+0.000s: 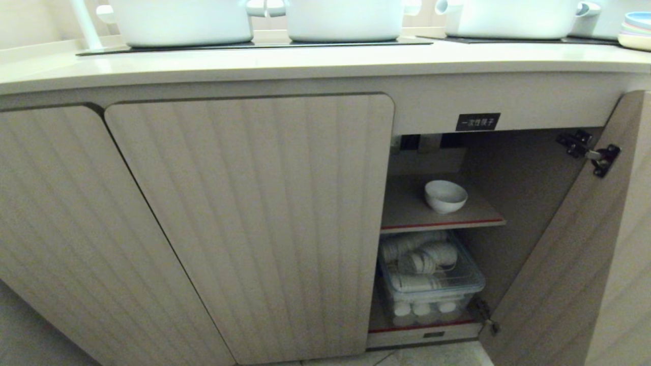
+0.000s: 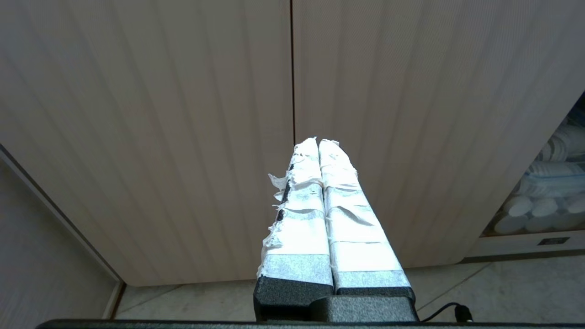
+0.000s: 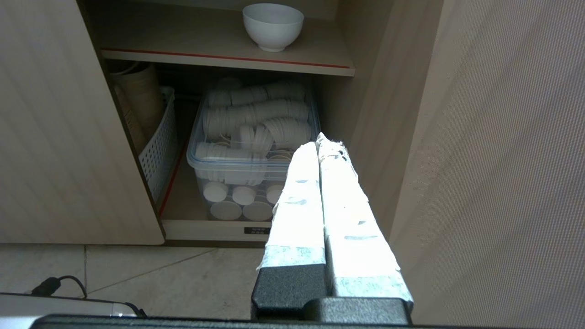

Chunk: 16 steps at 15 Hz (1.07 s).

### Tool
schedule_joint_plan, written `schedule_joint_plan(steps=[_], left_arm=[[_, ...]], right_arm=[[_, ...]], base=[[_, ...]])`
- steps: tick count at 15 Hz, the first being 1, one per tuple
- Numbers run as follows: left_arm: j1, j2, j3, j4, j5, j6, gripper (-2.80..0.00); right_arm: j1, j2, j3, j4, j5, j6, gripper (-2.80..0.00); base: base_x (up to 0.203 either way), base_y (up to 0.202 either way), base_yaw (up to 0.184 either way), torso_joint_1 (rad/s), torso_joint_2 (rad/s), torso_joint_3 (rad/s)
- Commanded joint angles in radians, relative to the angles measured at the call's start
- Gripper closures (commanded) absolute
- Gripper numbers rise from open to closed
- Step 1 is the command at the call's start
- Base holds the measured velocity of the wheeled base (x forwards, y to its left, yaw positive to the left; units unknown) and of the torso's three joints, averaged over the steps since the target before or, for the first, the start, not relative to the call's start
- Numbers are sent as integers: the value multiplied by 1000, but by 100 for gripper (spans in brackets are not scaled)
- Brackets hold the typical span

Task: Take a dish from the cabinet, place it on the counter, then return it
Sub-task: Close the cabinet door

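In the head view the cabinet (image 1: 513, 203) stands with its fluted door (image 1: 569, 244) swung wide on black hinges, under a small black label (image 1: 477, 122) on the bench (image 1: 325, 63) front. The white bowl (image 1: 445, 195) sits upright on the cabinet's red-edged upper shelf (image 1: 407, 208), alone there; below that shelf a clear lidded box (image 1: 432, 284) holds stacks of white cups. On the bench above the cabinet stand large white pots (image 1: 346, 20) on a black cooktop panel (image 1: 254, 44). Neither arm shows here. In the left wrist view the left gripper (image 2: 318, 141) has its taped jaws pressed together, empty, facing the closed fluted doors (image 2: 183, 137). In the right wrist view the right gripper (image 3: 322, 139) also has its jaws pressed together, empty, facing the open cabinet (image 3: 219, 41), well apart from the bowl (image 3: 273, 25) on the upper shelf; a white slatted basket (image 3: 160, 141) stands beside the clear box (image 3: 251, 169).
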Motion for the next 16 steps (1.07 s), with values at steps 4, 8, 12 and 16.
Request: schedule_joint_plan(steps=[4,8,12,16], left_arm=[[0,0,0,-1,0,0,0],[0,0,0,-1,1,0,0],[0,0,0,-1,0,0,0],[0,0,0,-1,0,1,0]], right_arm=[[0,0,-1,0,0,-1,0],[0,0,0,0,0,-1,0],[-2,0,0,0,1,-1,0],[-1,0,0,0,1,-1,0]], base=[[0,0,0,0,0,0],[0,0,0,0,0,0],[0,0,0,0,0,0],[0,0,0,0,0,0]])
